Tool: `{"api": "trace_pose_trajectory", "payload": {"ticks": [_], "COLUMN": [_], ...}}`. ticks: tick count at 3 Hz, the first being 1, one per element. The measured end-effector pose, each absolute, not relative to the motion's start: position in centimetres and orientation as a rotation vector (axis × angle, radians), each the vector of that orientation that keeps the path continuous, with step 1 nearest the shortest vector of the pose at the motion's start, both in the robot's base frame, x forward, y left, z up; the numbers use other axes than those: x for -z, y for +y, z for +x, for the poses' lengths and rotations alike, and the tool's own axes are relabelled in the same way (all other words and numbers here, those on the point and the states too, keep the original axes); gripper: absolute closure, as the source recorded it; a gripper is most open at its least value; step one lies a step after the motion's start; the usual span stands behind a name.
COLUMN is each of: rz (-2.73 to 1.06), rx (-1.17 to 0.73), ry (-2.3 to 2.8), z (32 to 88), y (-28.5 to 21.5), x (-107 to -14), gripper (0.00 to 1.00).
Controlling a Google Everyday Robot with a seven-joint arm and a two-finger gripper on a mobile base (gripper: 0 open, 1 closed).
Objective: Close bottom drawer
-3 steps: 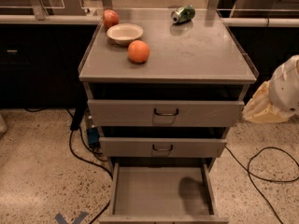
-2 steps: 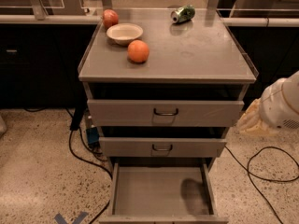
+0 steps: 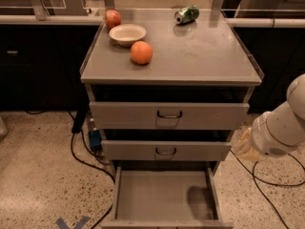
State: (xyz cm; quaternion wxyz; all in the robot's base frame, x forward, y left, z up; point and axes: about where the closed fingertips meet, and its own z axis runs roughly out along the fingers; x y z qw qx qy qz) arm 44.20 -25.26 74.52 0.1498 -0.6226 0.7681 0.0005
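Observation:
The grey cabinet (image 3: 171, 56) has three drawers. The bottom drawer (image 3: 159, 194) is pulled far out toward me, and its plain grey tray is bare. Its front runs along the lower edge of the view and its handle is out of view. The mid-sized drawer (image 3: 166, 150) and the widest top drawer (image 3: 169, 114) each stand slightly out. My gripper (image 3: 244, 146) is at the end of the white arm (image 3: 281, 128), to the right of the cabinet at the height of the middle drawer. It is apart from the bottom drawer and holds nothing I can see.
On the cabinet top are an orange (image 3: 141, 52), a white bowl (image 3: 127, 33), an apple (image 3: 113, 18) and a green can (image 3: 187, 14) on its side. Black cables (image 3: 81, 151) lie on the speckled floor to the left and right. Dark counters stand behind.
My arm has moved down and slightly left along the cabinet's right side, from top-drawer height to middle-drawer height. The drawers have not moved.

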Motion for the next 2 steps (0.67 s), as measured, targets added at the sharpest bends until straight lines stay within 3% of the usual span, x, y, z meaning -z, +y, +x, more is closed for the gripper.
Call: {"api": "trace_pose_trajectory", "payload": {"ticks": [2], "rz": [-1.766], "rx": [0.016], "ry": [2.213], "z": [43.4], "y": [-25.2], "x": [-72.6], "gripper": [1.00]}}
